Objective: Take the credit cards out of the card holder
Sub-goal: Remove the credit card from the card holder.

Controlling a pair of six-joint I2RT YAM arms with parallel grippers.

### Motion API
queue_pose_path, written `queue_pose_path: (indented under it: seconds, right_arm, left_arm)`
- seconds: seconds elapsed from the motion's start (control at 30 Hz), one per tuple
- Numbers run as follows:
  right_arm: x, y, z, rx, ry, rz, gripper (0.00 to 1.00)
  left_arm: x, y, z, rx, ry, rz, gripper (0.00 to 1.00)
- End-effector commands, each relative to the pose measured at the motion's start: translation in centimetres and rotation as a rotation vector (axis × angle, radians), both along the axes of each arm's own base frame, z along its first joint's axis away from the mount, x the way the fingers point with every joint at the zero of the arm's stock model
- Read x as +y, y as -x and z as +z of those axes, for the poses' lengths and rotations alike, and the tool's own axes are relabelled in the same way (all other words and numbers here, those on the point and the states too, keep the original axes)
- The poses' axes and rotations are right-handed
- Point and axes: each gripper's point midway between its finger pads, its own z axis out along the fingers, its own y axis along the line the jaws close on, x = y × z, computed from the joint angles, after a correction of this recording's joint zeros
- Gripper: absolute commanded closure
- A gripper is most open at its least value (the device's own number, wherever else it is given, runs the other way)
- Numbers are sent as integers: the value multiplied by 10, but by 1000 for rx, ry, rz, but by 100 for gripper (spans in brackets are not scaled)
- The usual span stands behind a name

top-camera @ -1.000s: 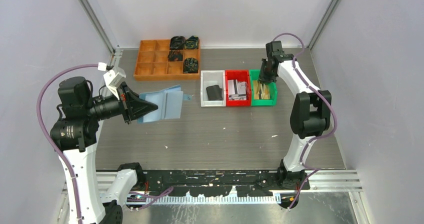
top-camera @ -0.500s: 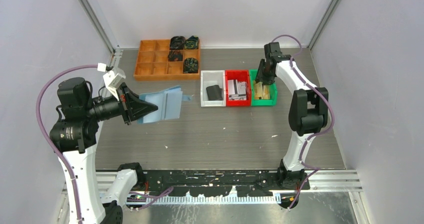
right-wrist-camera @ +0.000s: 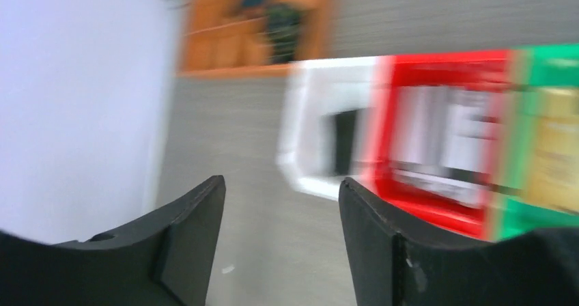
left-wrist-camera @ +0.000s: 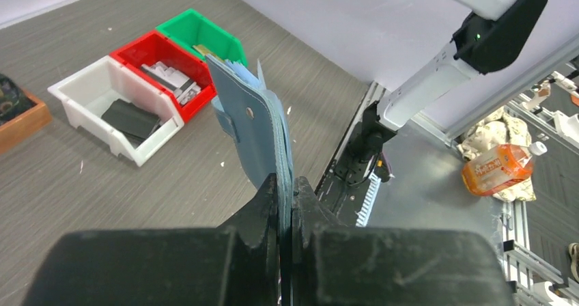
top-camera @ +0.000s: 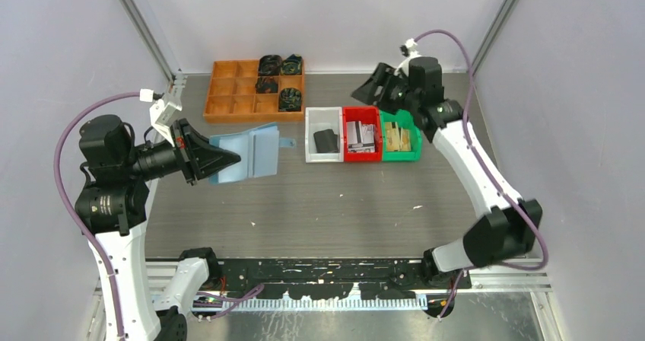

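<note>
Card holder [top-camera: 255, 152] hangs clenched in left end effector [top-camera: 228, 158] above tabletop [top-camera: 342, 204]; right end effector [right-wrist-camera: 280, 186] hovers released and empty beyond red bin [top-camera: 361, 157].

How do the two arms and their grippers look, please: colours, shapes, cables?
The left arm and right arm have white links and black joint housings. A purple cable loops along each. The left gripper and right gripper have black, wedge-shaped fingers.

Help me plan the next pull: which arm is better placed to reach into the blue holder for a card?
Right. The left gripper is shut on the card holder, holding it up edgewise, so it is occupied. The right gripper is open, empty and free to reach over.
</note>
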Motion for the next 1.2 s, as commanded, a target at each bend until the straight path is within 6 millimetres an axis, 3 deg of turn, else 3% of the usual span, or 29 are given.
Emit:
queue_pose_path:
  seconds: [0.0, 0.1, 0.23, 0.37, 0.57, 0.73, 0.9, 1.17]
  right_arm:
    - [109, 88, 96, -191, -437, 480, 29]
    - [143, 140, 128, -266, -577, 664, 25]
    - [165, 196, 168, -376, -772, 851, 22]
    - [185, 231, 175, -398, -803, 970, 21]
    - [208, 259, 168, -403, -791, 1032, 26]
    - [217, 267, 160, -409, -730, 1018, 39]
    - [209, 277, 164, -454, -721, 1021, 45]
    - [193, 295, 147, -471, -659, 1065, 47]
  left_arm:
    - [-7, 11, 30, -70, 55, -63, 99]
    - [-9, 16, 38, -72, 75, -83, 99]
    - [-11, 24, 49, -91, 90, -112, 99]
    - [-13, 32, 55, -129, 83, -126, 99]
    - [-12, 31, 56, -163, 71, -115, 98]
    - [-11, 28, 56, -172, 68, -103, 98]
    - [-12, 30, 58, -177, 67, -105, 99]
    - [-13, 35, 61, -177, 68, -120, 99]
